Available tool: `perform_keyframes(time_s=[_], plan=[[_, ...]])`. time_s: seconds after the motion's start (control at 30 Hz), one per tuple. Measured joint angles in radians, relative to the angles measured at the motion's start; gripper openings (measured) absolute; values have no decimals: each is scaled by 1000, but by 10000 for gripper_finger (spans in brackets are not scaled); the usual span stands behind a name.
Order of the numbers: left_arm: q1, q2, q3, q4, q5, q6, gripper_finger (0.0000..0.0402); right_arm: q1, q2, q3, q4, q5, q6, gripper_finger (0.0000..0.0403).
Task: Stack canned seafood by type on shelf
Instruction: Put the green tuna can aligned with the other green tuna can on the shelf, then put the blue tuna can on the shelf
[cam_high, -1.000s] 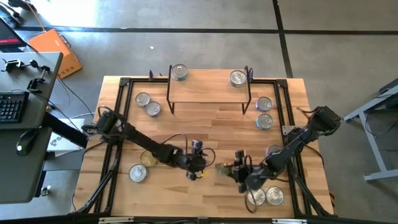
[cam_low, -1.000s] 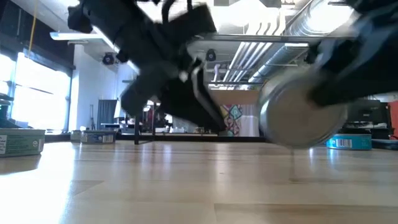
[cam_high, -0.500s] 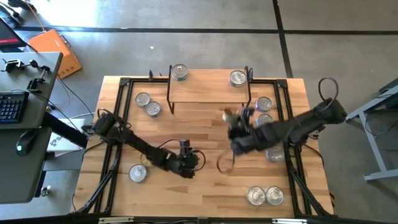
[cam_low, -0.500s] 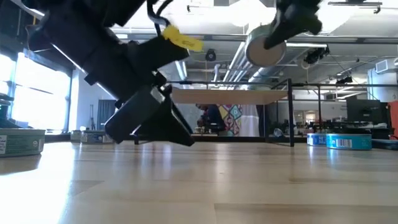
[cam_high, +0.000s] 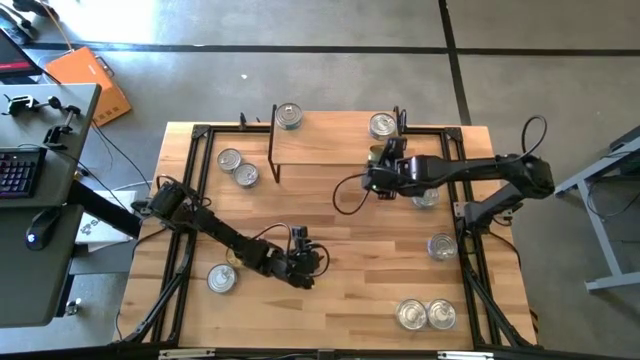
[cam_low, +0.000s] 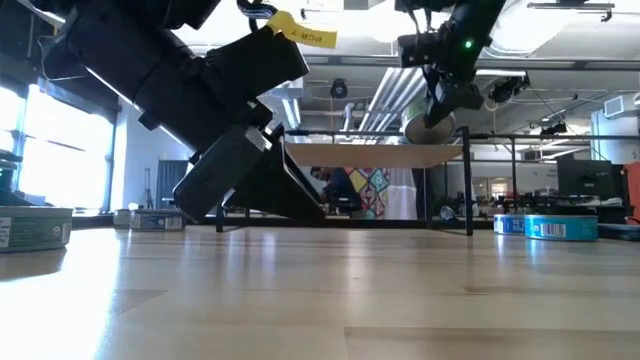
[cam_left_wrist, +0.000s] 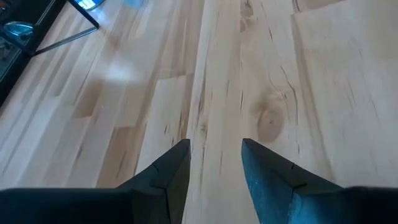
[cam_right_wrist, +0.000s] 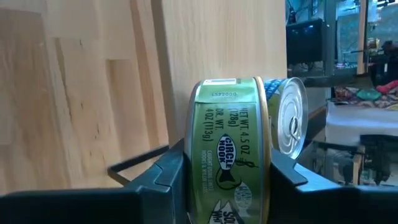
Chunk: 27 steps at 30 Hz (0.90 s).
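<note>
Right wrist view: fingers (cam_right_wrist: 227, 180) clamped a green-labelled can (cam_right_wrist: 231, 149) by its flat ends.
High view: right gripper (cam_high: 385, 172) carried it at the shelf (cam_high: 330, 145) edge.
Left wrist view: fingers (cam_left_wrist: 214, 163) narrowly parted, empty, above bare bench (cam_left_wrist: 323, 74).

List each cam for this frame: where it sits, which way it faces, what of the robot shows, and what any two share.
High: overhead, straight down; both arms, shelf, scattered tins.
Low: tabletop height, level toward the room; left arm bulks near, right gripper carries a can over the shelf.
Left wrist: looks at bare tabletop past left gripper, nothing held.
Right wrist: its fingers clamp the green-labelled can.
Shared: high, low and right wrist all show the can.
</note>
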Motion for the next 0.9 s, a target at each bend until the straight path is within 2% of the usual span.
perform_keyframes(time_s=[0.07, 0.27, 0.37, 0.67, 0.8, 0.9], plan=[[-1, 0, 0, 0, 0, 6, 135, -15, 0, 0, 5, -3, 0, 128], [-2, 0, 0, 27, -3, 4, 135, -43, 1, -3, 11, -26, -16, 222], [-3, 0, 0, 30, -3, 4, 135, -58, 1, -3, 14, -38, -23, 246], [-13, 0, 0, 42, -3, 5, 135, -52, -22, 45, -5, -65, 42, 255], [-21, 0, 0, 75, -3, 22, 135, 15, -66, 68, -4, -161, 147, 255], [-28, 0, 0, 110, -3, 40, 135, 107, -94, 59, -10, -230, 243, 255]])
